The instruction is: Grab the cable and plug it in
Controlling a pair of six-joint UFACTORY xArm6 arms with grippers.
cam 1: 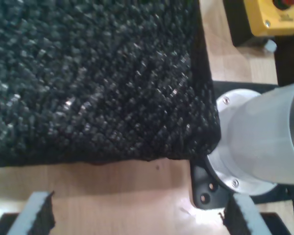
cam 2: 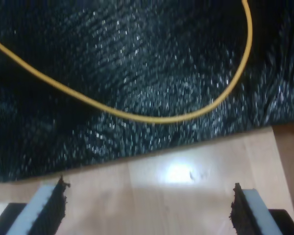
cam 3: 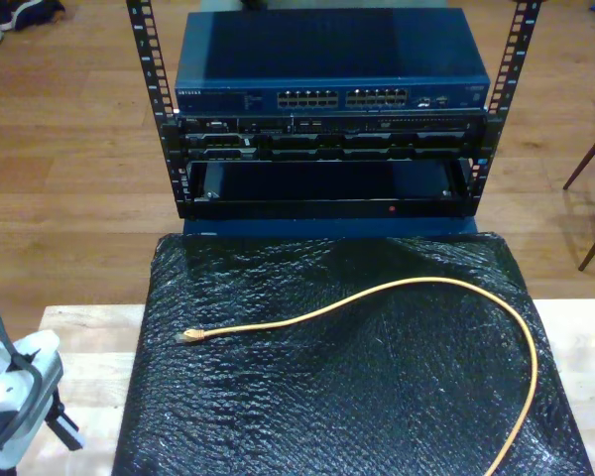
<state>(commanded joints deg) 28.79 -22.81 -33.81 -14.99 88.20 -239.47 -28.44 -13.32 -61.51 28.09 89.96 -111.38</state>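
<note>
Your first hand has its fingers apart with nothing between them, over bare tabletop at the edge of the black mat. Your second hand is likewise spread and empty, with the cable curving across the mat beyond it. In the exterior view the cable arcs from the lower right to its plug at centre left, below the rack.

exterior cam high, facing rack over black mat, both wrist cams close, looking down at mat edge on wood table
</note>
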